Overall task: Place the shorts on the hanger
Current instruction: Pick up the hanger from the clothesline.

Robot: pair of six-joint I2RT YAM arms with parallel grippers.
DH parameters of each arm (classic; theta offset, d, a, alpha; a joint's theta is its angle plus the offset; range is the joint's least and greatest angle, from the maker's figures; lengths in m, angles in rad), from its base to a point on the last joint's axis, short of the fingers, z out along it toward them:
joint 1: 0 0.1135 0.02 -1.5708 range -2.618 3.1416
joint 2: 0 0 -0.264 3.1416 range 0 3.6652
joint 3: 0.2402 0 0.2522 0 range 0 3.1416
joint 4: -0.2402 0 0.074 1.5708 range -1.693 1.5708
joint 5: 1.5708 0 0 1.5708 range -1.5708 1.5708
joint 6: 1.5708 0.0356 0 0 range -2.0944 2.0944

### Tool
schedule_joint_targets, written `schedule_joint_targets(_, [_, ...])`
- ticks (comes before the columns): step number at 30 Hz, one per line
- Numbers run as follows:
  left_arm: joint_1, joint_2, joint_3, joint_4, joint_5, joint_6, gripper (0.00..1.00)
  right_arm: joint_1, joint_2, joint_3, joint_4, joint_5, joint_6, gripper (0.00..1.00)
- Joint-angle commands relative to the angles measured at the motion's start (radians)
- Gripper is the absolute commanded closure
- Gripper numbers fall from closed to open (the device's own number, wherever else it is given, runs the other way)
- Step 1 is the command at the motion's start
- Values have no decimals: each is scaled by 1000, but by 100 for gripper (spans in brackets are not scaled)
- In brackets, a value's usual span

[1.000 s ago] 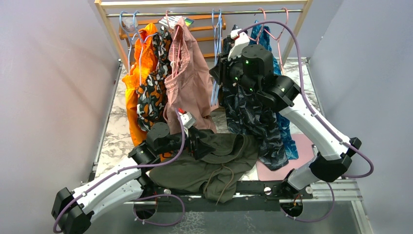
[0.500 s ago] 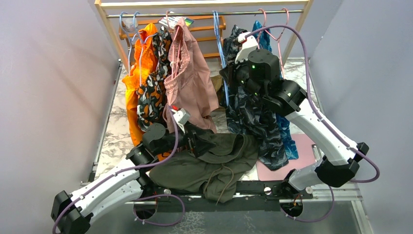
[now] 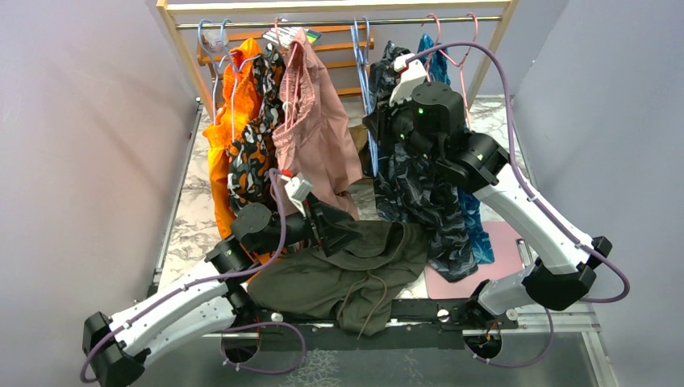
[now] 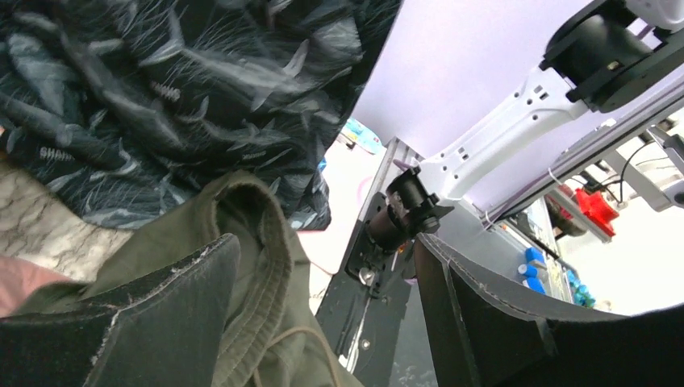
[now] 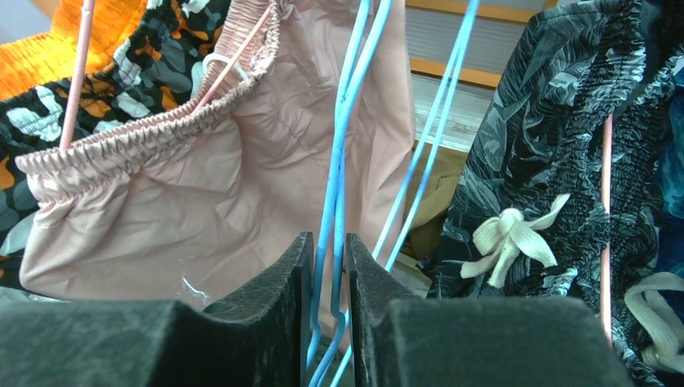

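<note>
The olive-green shorts [image 3: 347,270] lie crumpled at the table's near edge. Their waistband [image 4: 250,234] lies below my left gripper [image 3: 329,230]. In the left wrist view that gripper [image 4: 323,266] stands open, its left pad clear of the cloth and its right pad well apart. The light-blue hanger [image 3: 363,89] hangs from the rail with others like it. My right gripper [image 3: 377,129] is beside its lower part. In the right wrist view the jaws of that gripper [image 5: 329,250] are pinched on two blue wires of the hanger [image 5: 343,121].
The wooden rack's rail [image 3: 242,22] carries orange shorts [image 3: 219,137], orange-black print shorts [image 3: 252,153], dusty-pink shorts [image 3: 314,137], dark leaf-print shorts [image 3: 419,197] and a blue garment [image 3: 477,222]. Pink hangers [image 3: 452,40] hang at the right. A pink mat [image 3: 496,250] lies under them.
My right arm moved slightly right, and the blue hangers now hang more slanted. My left wrist drew slightly left and up, above the waistband.
</note>
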Motion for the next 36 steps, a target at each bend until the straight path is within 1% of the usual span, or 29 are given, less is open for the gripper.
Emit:
schedule_joint_targets(1, [-142,57,220,-227,-204,177,19,-2,-23,-24,-17,-14,-15,75])
schedule_joint_targets(4, [-244,126,337,-299,-333,238,19,-2,-30,-39,-15,-12,-15,72])
schedule_joint_targets(8, [-308,208,482,-365,-417,302,17,-2,-36,-44,-13,-20,-14,69])
schedule_joint_targets(10, [-309,223,551,-395,-459,334,16,-2,-41,-43,-14,-27,-17,66])
schedule_joint_targets(15, [-309,253,730,-476,-638,423,11,-3,-84,-65,-4,-64,-31,59])
schedule_joint_targets(20, [-308,355,902,-537,-805,496,11,-2,-130,-118,16,-93,-42,56])
schedule_joint_targets(22, [-300,418,962,-557,-841,516,11,-2,-149,-142,25,-92,-48,56])
schedule_joint_targets(24, [-267,476,1020,-583,-836,519,11,-2,-168,-164,30,-85,-53,56])
schedule_joint_targets(25, [-233,500,1044,-594,-809,503,11,-3,-177,-175,33,-80,-55,56])
schedule_joint_targets(26, [-192,521,1060,-603,-767,466,12,-2,-187,-186,35,-75,-56,56])
schedule_joint_targets(28, [-72,550,1074,-597,-656,398,14,-2,-205,-208,39,-71,-57,56])
schedule_joint_targets(29, [-41,562,1077,-584,-618,374,14,-3,-213,-218,41,-71,-58,56])
schedule_joint_targets(36, [81,638,1095,-473,-459,287,18,-2,-245,-258,52,-100,-55,56])
